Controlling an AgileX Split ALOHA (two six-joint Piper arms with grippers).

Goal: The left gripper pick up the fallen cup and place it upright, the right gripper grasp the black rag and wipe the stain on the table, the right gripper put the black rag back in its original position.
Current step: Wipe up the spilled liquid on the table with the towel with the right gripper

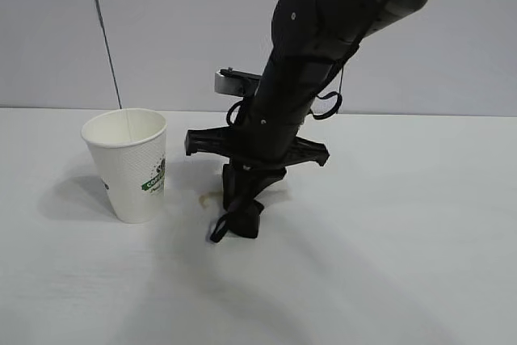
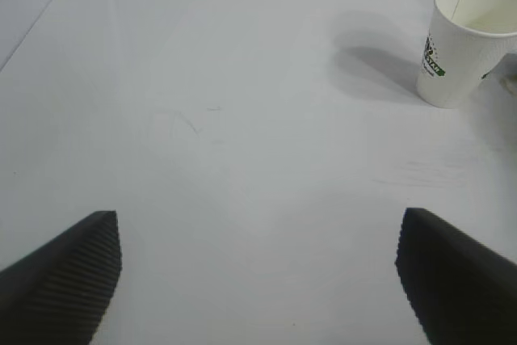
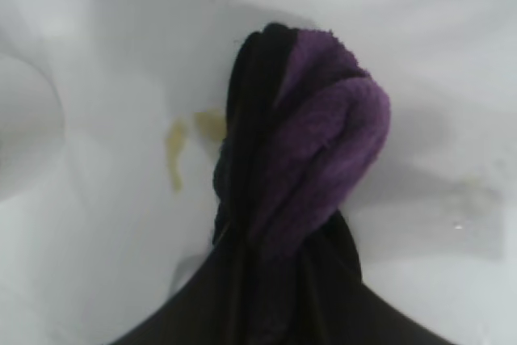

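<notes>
**One step done, wiping in hand**

The cup (image 1: 128, 164) is standing upright on the table (image 1: 420, 240), so the first step appears complete. The right gripper (image 1: 242, 220) is clenching the rag (image 3: 303, 175) and pressing it to the table just beside the cup. The stain (image 3: 187, 145) is lying partly exposed next to the rag, between rag and cup. The right arm is reaching in from above, its claw pointing steeply down. The next move, in my judgement, is calling for a sweep toward the cup without knocking it. The left gripper (image 2: 258, 280) is hanging parked, fingers spread wide and empty, well apart from the cup.
</notes>
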